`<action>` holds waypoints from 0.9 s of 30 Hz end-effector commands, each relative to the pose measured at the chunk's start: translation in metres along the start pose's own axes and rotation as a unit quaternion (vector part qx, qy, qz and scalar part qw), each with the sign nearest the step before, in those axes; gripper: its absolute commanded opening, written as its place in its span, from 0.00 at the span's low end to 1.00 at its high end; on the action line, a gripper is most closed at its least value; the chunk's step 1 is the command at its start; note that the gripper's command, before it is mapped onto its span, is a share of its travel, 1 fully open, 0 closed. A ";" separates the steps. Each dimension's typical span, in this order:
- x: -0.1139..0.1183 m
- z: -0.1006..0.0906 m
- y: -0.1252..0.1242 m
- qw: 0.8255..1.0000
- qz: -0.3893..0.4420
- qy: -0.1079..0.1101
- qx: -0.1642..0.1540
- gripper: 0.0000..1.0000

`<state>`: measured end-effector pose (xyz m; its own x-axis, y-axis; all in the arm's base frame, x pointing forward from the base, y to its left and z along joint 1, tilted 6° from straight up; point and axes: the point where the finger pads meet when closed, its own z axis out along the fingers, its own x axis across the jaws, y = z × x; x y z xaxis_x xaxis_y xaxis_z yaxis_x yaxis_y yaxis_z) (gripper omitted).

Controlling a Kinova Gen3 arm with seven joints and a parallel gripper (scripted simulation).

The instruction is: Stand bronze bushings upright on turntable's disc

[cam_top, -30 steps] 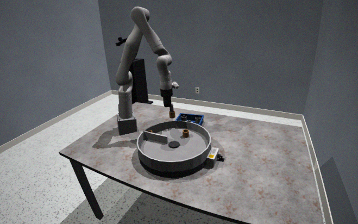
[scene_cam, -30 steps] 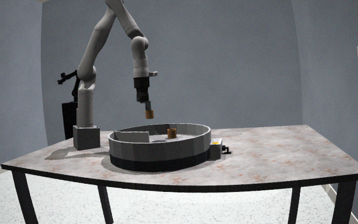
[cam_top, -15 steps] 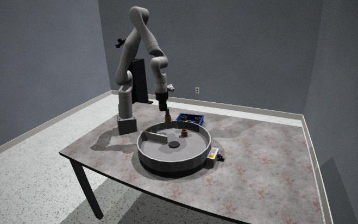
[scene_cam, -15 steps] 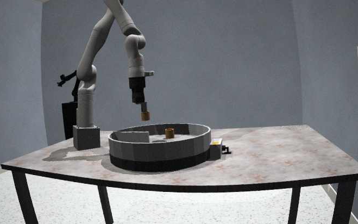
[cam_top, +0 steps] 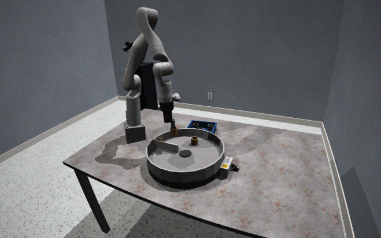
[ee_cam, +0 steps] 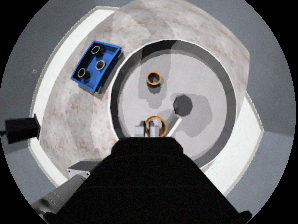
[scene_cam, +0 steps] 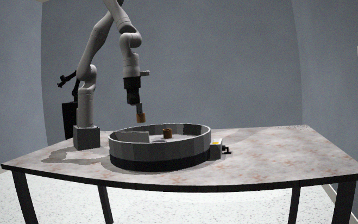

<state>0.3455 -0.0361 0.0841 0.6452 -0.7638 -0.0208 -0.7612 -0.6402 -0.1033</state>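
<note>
While we clamp one bronze bushing (cam_top: pixel 173 131) (scene_cam: pixel 140 118) (ee_cam: pixel 164 122), another stands upright on the disc.
From near to far in the top view, with twelve at the far side: around the dark hub (cam_top: pixel 185 153) (ee_cam: pixel 183 105) of our grey, walled turntable (cam_top: pixel 185 176) (scene_cam: pixel 157 152) (ee_cam: pixel 231 100), the standing bronze bushing (cam_top: pixel 194 141) (scene_cam: pixel 167 134) (ee_cam: pixel 153 73) is at one o'clock; our black gripper (cam_top: pixel 173 127) (scene_cam: pixel 139 112) (ee_cam: pixel 146 126) holds its bushing aloft toward eleven; beyond one, three steel bushings (cam_top: pixel 195 127) (ee_cam: pixel 85 74) sit in the blue crate (cam_top: pixel 204 121) (ee_cam: pixel 109 45).

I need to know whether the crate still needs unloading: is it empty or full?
Neither: the blue crate holds three dark grey bushings, with bare floor between them, and no bronze one.
</note>
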 end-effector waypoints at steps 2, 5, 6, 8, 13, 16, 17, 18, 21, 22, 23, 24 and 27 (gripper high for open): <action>0.020 0.001 0.014 1.000 0.014 0.001 0.000 0.00; 0.032 0.001 0.022 1.000 0.014 0.001 0.000 0.00; 0.035 0.001 0.025 1.000 0.014 0.001 0.000 0.00; 0.042 0.001 0.030 1.000 0.014 0.001 0.000 0.00; 0.053 0.001 0.037 1.000 0.014 0.001 0.000 0.00; 0.062 0.001 0.043 1.000 0.014 0.001 0.000 0.00; 0.065 0.001 0.045 1.000 0.014 0.001 0.000 0.00; 0.067 0.001 0.047 1.000 0.014 0.001 0.000 0.00; 0.075 0.001 0.052 1.000 0.014 0.001 0.000 0.00; 0.077 0.001 0.053 1.000 0.014 0.001 0.000 0.00; 0.079 0.001 0.054 1.000 0.014 0.001 0.000 0.00; 0.081 0.001 0.056 1.000 0.014 0.001 0.000 0.00; 0.085 0.001 0.059 1.000 0.014 0.001 0.000 0.00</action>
<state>0.3559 -0.1322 0.0771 0.6328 -0.7741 -0.0214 -0.7715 -0.6278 -0.1034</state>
